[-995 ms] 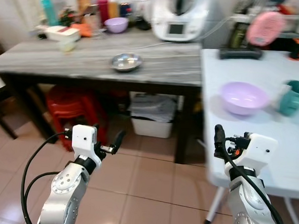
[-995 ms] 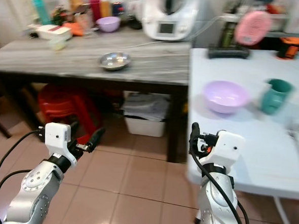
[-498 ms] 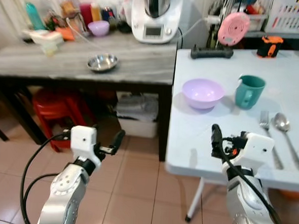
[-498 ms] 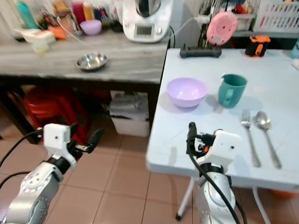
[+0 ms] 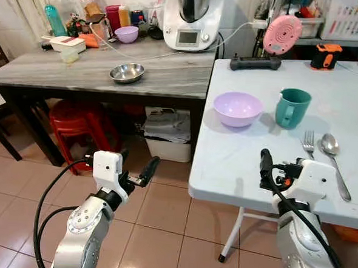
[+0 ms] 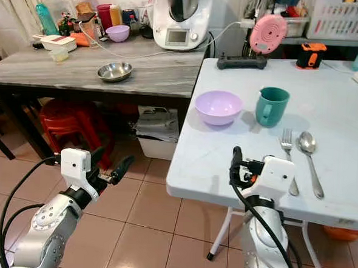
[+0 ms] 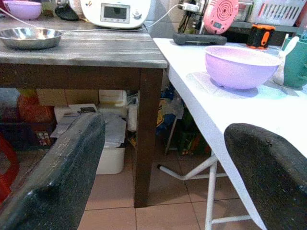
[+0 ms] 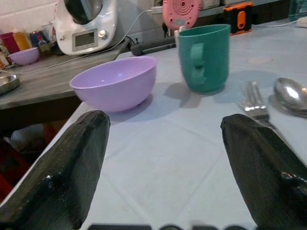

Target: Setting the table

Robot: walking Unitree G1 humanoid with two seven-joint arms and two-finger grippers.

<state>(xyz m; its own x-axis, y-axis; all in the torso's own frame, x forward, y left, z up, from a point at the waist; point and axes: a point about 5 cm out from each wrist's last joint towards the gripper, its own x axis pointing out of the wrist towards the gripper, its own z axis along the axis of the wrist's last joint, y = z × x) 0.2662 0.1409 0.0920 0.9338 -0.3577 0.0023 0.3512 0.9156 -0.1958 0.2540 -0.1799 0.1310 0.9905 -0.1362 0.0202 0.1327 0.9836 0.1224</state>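
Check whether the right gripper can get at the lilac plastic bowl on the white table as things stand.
Probably yes. The right gripper hovers open over the white table's near edge, and bare tabletop lies between it and the lilac plastic bowl; the teal mug stands beside the bowl.

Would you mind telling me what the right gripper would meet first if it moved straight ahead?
Probably the lilac bowl or teal mug; the right gripper, open, points between them over the white table. Depth is unclear.
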